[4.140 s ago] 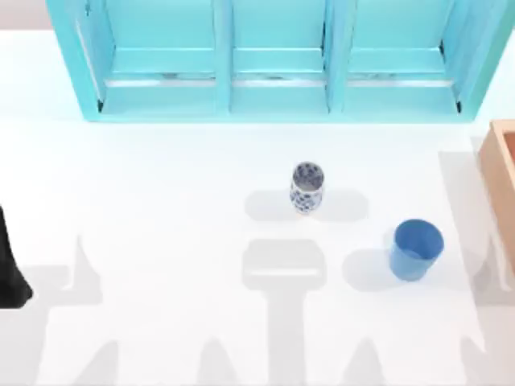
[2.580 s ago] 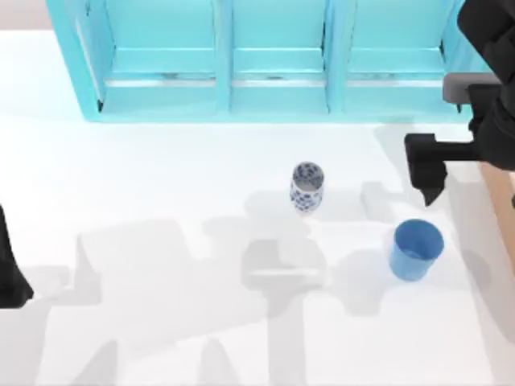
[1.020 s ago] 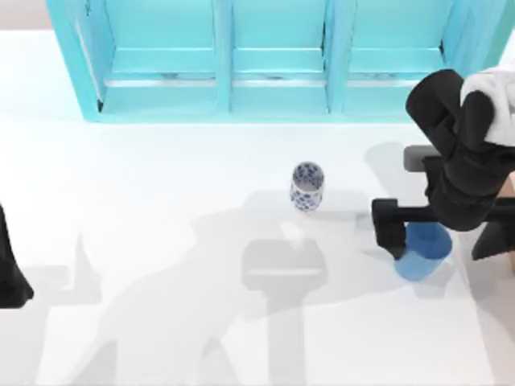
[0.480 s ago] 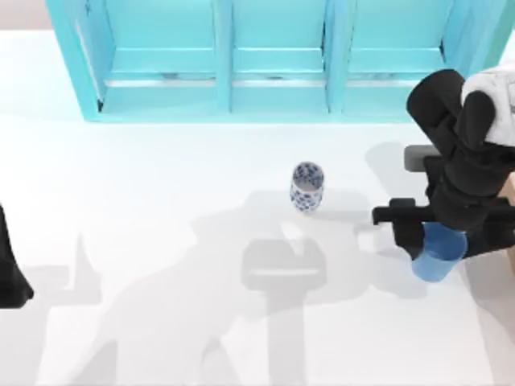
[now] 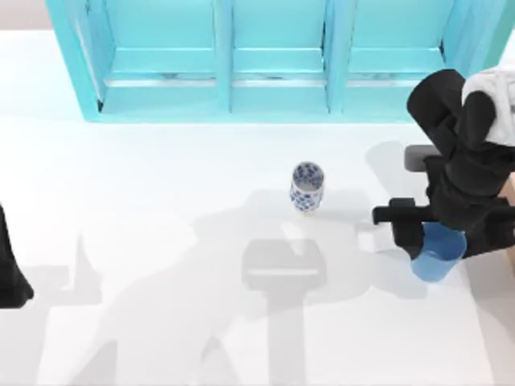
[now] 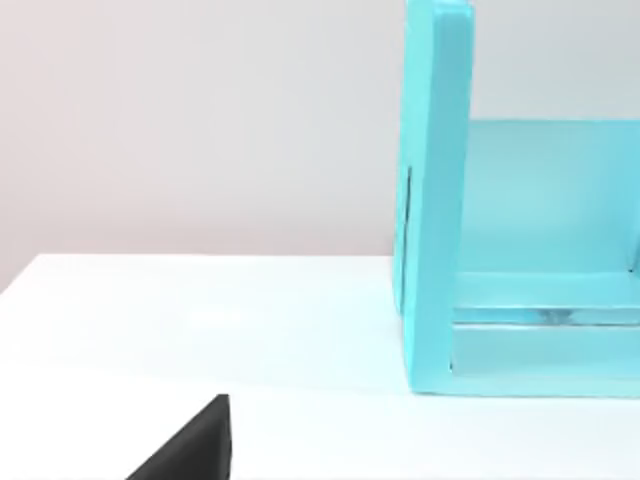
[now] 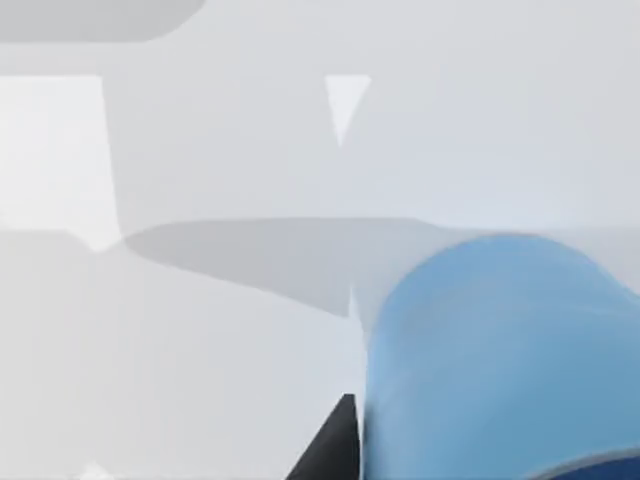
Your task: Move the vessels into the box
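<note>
The plain blue cup [image 5: 438, 259] sits between the fingers of my right gripper [image 5: 445, 241] at the table's right side, and the gripper is shut on it. The right wrist view has the blue cup [image 7: 500, 360] close up beside one dark fingertip [image 7: 335, 445]. The white cup with the blue floral pattern [image 5: 306, 186] stands upright alone near the table's middle. A thin sliver of the tan box [image 5: 511, 261] peeks out at the right edge, mostly hidden behind my right arm. My left arm [image 5: 10, 273] is parked at the left edge.
The big turquoise shelf cabinet [image 5: 273, 60] spans the back of the table, and its side wall [image 6: 435, 200] stands close in the left wrist view. White tabletop lies between the floral cup and the left arm.
My right gripper's fingers have shut on the blue cup, and the cup has shifted a little to the right with them. The floral cup and the left arm have not moved.
</note>
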